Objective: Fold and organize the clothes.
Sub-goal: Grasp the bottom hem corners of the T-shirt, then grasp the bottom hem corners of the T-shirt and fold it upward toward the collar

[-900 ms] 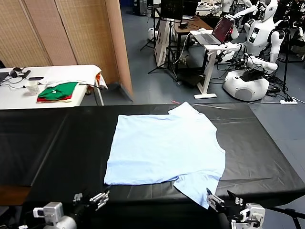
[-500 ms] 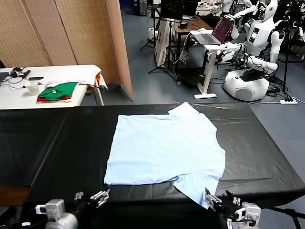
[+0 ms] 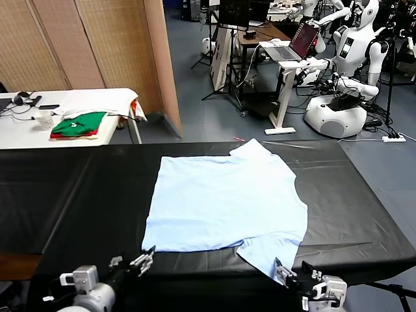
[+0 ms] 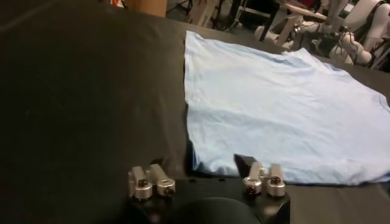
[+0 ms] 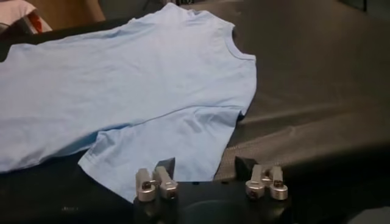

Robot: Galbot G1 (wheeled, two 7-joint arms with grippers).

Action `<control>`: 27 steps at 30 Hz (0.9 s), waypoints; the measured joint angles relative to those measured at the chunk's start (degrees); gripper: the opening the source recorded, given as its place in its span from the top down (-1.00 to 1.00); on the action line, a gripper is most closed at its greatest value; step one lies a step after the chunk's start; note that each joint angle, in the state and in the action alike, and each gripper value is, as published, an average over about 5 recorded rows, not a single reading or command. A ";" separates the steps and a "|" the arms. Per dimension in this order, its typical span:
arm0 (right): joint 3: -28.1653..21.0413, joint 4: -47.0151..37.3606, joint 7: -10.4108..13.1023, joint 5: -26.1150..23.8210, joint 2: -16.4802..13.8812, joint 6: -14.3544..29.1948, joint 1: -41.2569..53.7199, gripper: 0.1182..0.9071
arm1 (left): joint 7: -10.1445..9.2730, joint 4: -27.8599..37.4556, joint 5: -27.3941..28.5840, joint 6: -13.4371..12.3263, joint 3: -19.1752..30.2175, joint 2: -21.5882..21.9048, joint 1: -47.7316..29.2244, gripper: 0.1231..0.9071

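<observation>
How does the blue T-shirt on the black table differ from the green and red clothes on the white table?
The blue T-shirt is spread flat in a single layer; the green and red clothes are folded in a small stack. The T-shirt lies on the black table just beyond both grippers, with one sleeve by the right gripper; the stack sits far off on the white table. Neither is held.

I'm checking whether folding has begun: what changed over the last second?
Both end effectors crept forward. The left end effector neared the hem of the pale sky-blue cotton T-shirt; the right end effector neared its closest sleeve. Nothing was grasped. The shirt stayed flat on the black table.
</observation>
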 joint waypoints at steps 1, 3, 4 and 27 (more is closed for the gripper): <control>-0.04 -0.03 0.00 0.02 0.00 -0.05 -0.04 0.63 | -0.02 0.11 0.16 0.03 0.26 -0.08 -0.11 0.28; -0.06 0.07 0.02 0.10 -0.04 -0.27 -0.20 0.83 | -0.06 0.20 0.42 0.12 0.72 -0.18 -0.09 0.47; -0.03 0.22 0.08 0.17 -0.09 -0.41 -0.32 0.91 | -0.07 0.19 0.54 0.15 0.89 -0.21 0.01 0.58; 2.17 9.22 1.22 0.53 -2.09 -3.00 -7.39 0.94 | -4.07 -8.28 2.17 -1.53 -4.42 1.34 10.82 0.94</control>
